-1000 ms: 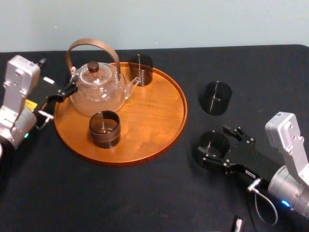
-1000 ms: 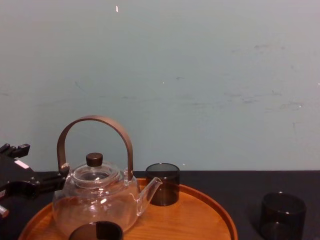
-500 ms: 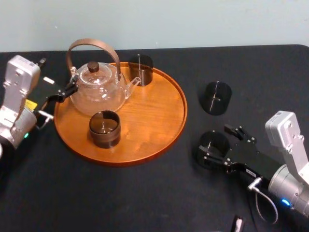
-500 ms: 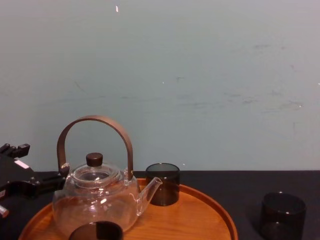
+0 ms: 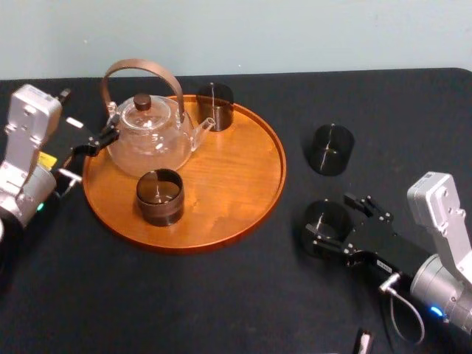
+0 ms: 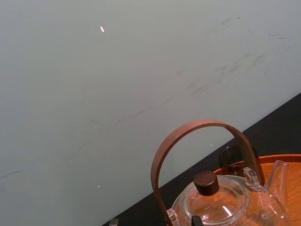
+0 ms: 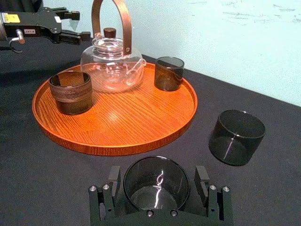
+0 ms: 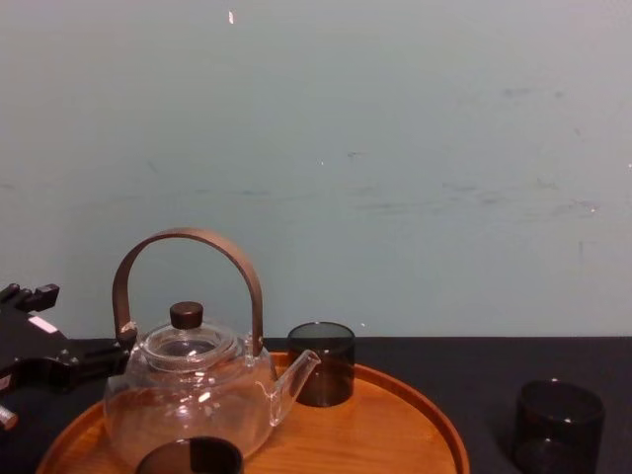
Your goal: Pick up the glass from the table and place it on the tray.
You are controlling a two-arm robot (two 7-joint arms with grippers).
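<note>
1. Your right gripper is reaching in low over the table at the near right. Its jaws are spread and straddling the glass.
2. One finger is standing at each side of the glass wall, close in. The right wrist view is showing a thin gap on both sides, so the gripper is clamping nothing.
3. The glass is standing upright and empty on the table. It is sitting to the right of the tray, apart from the rim.
4. A second smoky glass is sitting on the table farther back, apart from the gripper.
5. The tray is carrying three things:
   - a glass teapot at its far left;
   - a dark tumbler at its far edge, just beside the spout;
   - a brown cup toward its near left.
6. Your left gripper is hanging at the tray's left edge, just beside the teapot. Its fingers are parted and holding nothing.
</note>
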